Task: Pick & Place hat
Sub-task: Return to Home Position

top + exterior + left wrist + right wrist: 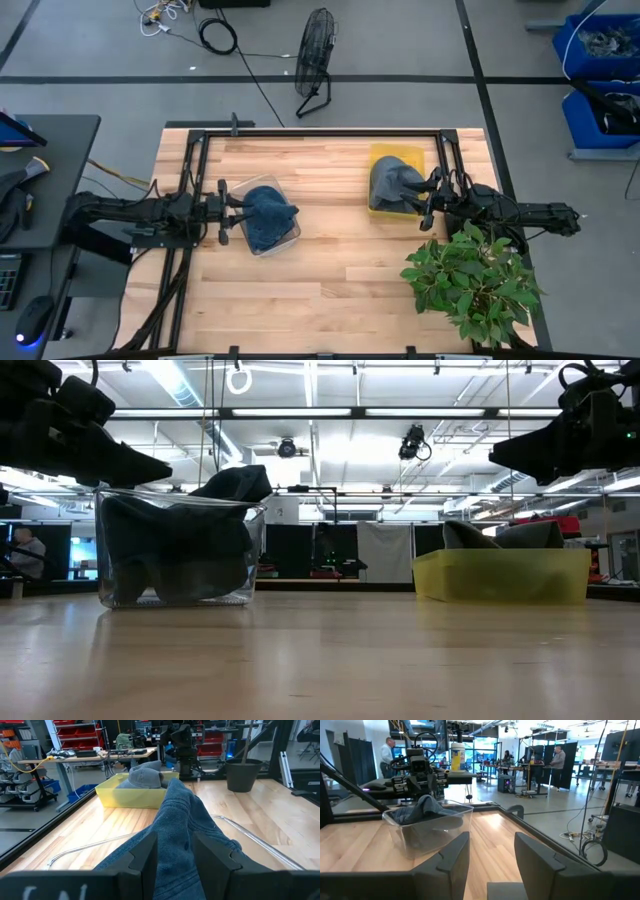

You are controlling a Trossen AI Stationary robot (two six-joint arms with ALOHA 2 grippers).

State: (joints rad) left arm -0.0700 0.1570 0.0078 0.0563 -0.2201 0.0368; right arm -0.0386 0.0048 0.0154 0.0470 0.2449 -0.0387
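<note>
High view, looking straight down on a pale wood counter (330, 260). Two dark arms reach in from its left and right edges, each stretched level toward a bin.

The left claw (232, 212) hangs over a transparent bin (430, 835) that sits midway along the left side of the counter. A blue cap (266, 215) lies crumpled inside and pokes above the rim. In the left wrist view the fingers (145, 855) stand apart. Blue fabric shows through the gap, but the claw is released and pinches nothing.

The right claw (428, 200) hangs over a yellow bin (398, 157) near the right edge, toward the far edge. Gray caps (390, 183) are heaped inside it. The right wrist view shows this claw released too, with only bare air between its fingers.

A leafy potted plant (470, 280) fills the near right corner of the counter, close under the right arm.

In the low view both claws hang above bin height, well clear of the wood. This probably lets them draw back without catching a wall. No cap lies loose on the counter, so the sorting looks finished.
</note>
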